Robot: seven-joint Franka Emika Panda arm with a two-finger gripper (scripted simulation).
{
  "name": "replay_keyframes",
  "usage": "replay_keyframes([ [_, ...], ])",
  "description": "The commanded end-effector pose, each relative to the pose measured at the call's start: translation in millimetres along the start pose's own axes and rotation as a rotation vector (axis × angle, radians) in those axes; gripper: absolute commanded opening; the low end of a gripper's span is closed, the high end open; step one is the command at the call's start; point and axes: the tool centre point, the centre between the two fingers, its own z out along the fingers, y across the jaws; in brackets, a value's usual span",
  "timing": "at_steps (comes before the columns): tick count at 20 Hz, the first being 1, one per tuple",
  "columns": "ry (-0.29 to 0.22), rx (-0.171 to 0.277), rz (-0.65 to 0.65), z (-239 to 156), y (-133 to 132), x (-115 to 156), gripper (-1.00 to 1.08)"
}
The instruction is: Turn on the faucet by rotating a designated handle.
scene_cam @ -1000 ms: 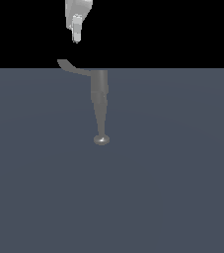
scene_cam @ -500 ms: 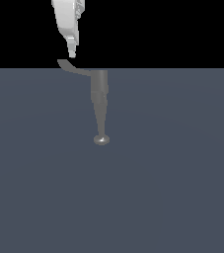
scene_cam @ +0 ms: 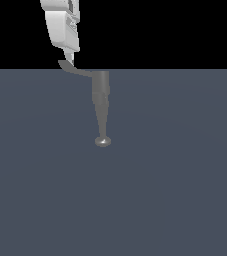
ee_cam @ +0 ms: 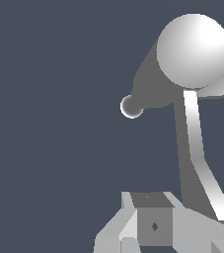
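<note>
In the exterior view the grey faucet tapers from its wide far end to a small shiny knob. Its thin curved handle sticks out toward the exterior view's left. My white gripper hangs straight over the handle's widened tip, fingertips together and at or just above it; I cannot tell whether they touch. In the wrist view the handle runs as a pale strip from the faucet's round white top toward my gripper. The faucet column narrows to the knob.
A flat dark blue-grey floor spreads around the faucet on all sides, with a black background behind it. Nothing else stands on it.
My gripper has come down and slightly toward the exterior view's left, from well above the handle to its tip. The handle and faucet have not moved.
</note>
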Motion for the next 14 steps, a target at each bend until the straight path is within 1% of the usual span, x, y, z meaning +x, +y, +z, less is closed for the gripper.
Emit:
replay_keyframes([
  [1, 0.005, 0.004, 0.015, 2.2, -2.8, -1.9, -1.0],
  [8, 0.006, 0.005, 0.019, 3.2, -3.4, -2.8, -1.0],
  [14, 0.006, 0.005, 0.019, 3.4, 10.6, -2.7, -1.0],
])
